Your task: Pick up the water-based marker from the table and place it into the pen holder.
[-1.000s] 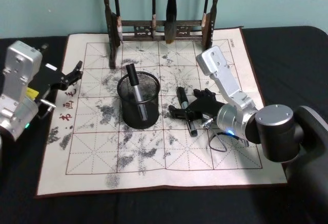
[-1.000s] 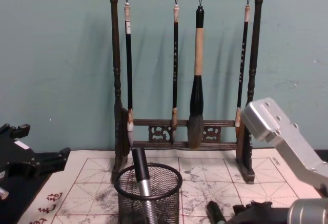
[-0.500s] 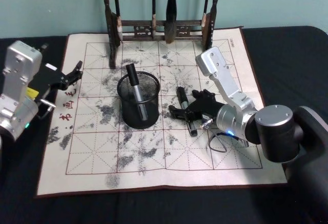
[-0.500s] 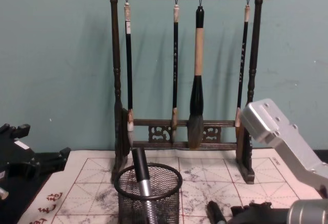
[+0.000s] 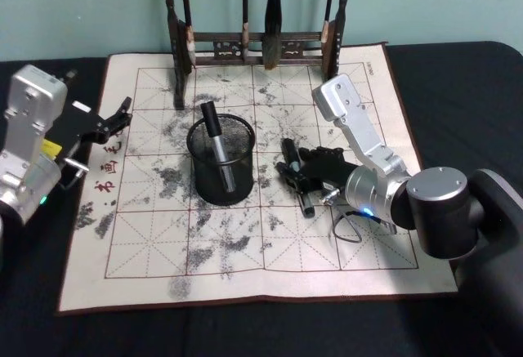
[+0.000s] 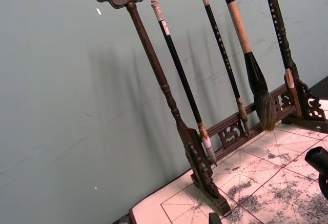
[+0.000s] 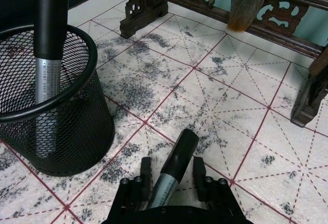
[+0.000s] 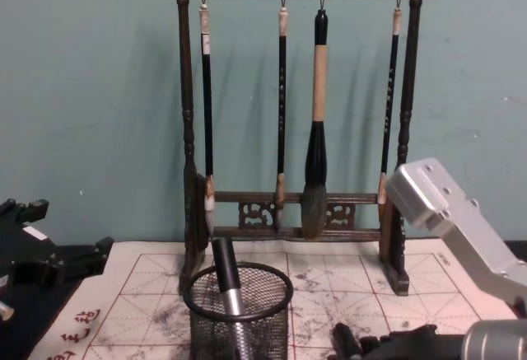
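Over on the left, the left gripper (image 5: pixel 114 118) sits parked at the edge of the ink-stained mat (image 5: pixel 245 259) that covers the dark surface (image 5: pixel 458 87). Its jaws are wide open and hold nothing, well away from the job. Next along is the pen holder (image 5: pixel 204 179), upright on the mat, with another marker (image 5: pixel 214 132) leaning inside it. Just to the right of that lies the marker (image 5: pixel 288 149) that matters, flat on the mat with its cap pointing toward the back. The right gripper (image 5: pixel 301 176) is down over its middle. In the right wrist view its two fingers (image 7: pixel 146 168) stand one on each side of the barrel with a thin gap either way, so the jaws look open and not yet pinching.

To my eye the step in hand is the grasp. It wants the jaws closed squarely across the barrel, low enough that the round body cannot roll out. Then comes a straight lift before swinging left. The marker will need tipping toward upright to go in, since a flat approach would catch the rim.

As for what could get in the way, the marker in the holder leans across part of the opening, so the free side is the better aim. The light mesh holder may slide or tip if nudged. Behind it all stands the wooden brush rack (image 5: pixel 253 46) with its hanging brushes (image 8: pixel 318 129), near enough to mind on a high swing.
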